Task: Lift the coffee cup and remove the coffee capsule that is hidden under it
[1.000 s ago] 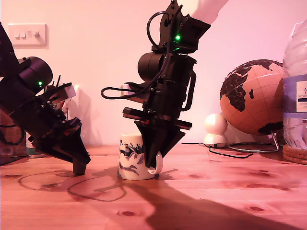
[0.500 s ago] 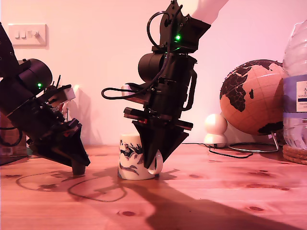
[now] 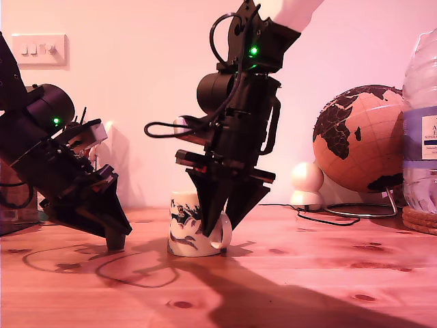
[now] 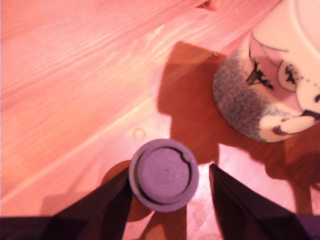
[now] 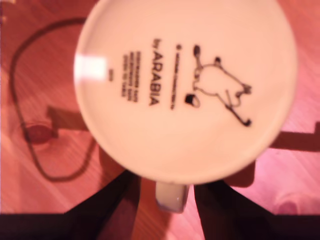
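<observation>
The wooden table [image 3: 307, 287] fills the foreground. On it, near the middle of the exterior view, the coffee cup [image 3: 193, 224] is set upside down, its printed base turned up and its handle [image 5: 171, 198] framed between the spread jaws of my second gripper [image 3: 226, 220], which is released and closed on nothing. That arm is held steeply, nearly upright, over the cup. Toward the exterior view's left, my first gripper [image 3: 116, 237] is angled down from a tilted arm, its tips at the table; the coffee capsule [image 4: 163, 174] is seen between its jaws, touching one finger, with a gap at the other. Behind stand a globe [image 3: 358, 139] and a water bottle [image 3: 421, 130].
</observation>
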